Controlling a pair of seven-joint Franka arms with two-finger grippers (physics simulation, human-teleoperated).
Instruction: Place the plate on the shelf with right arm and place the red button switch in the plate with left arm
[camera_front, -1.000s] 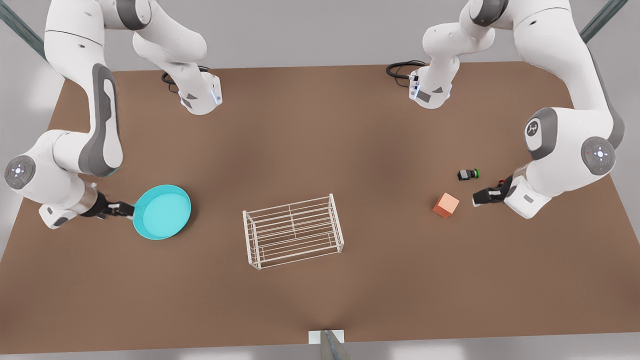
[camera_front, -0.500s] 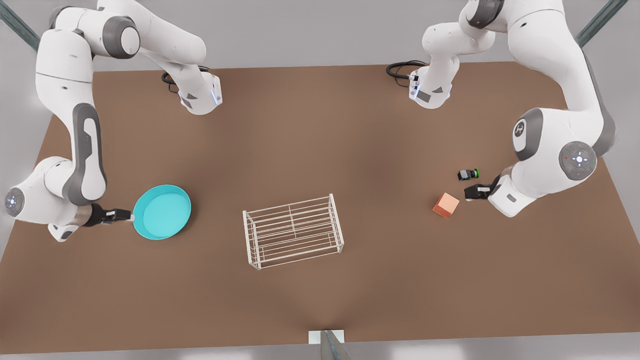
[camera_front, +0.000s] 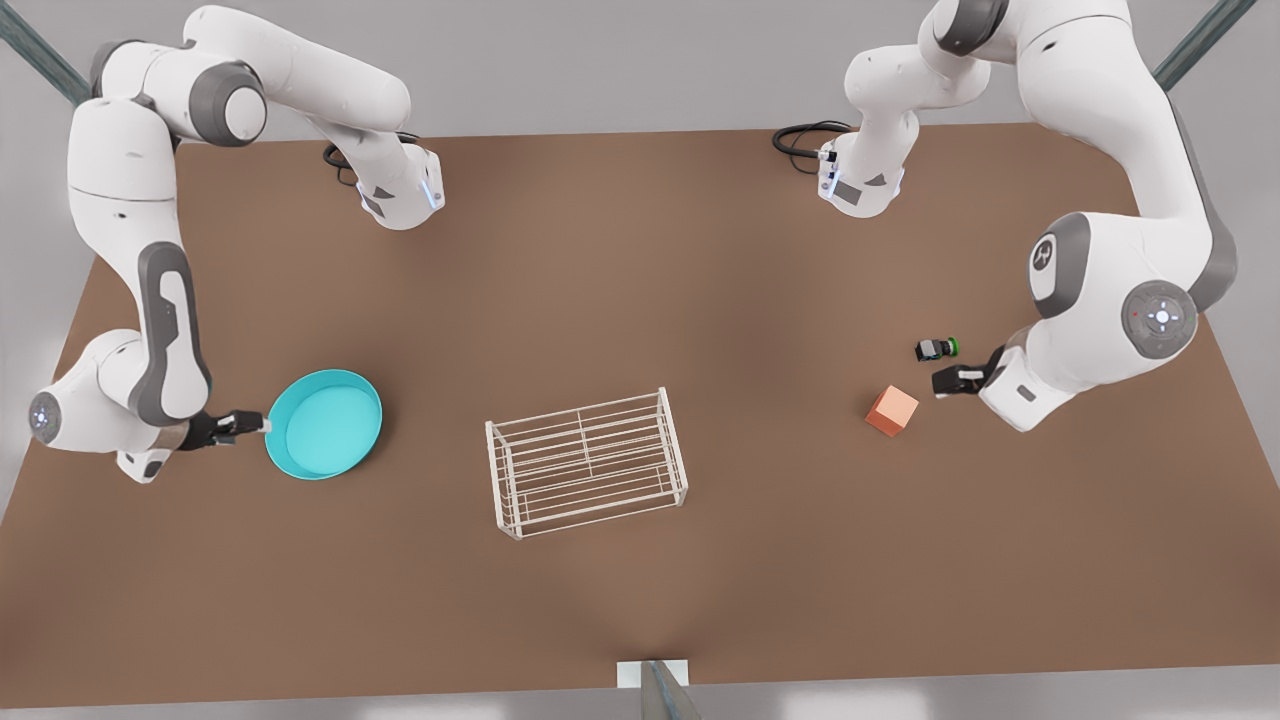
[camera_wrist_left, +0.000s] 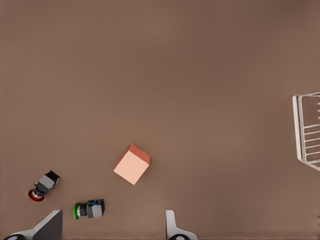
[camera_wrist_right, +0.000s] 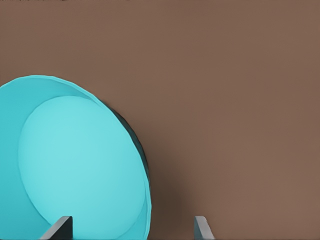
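Nearest the front camera, the white wire shelf (camera_front: 587, 463) stands bare at mid-worktop (camera_front: 640, 300), waiting to receive the turquoise plate (camera_front: 324, 424), which lies flat toward the front view's left. At its rim the right gripper (camera_front: 248, 425) sits with jaws spread wide, apparently lining up a rim grasp. Toward the front view's right, beyond the orange cube (camera_front: 892, 410), the left gripper (camera_front: 948, 381) holds nothing, jaws parted, near the green-capped switch (camera_front: 936, 348); the red button switch (camera_wrist_left: 43, 184) lies just beside that.
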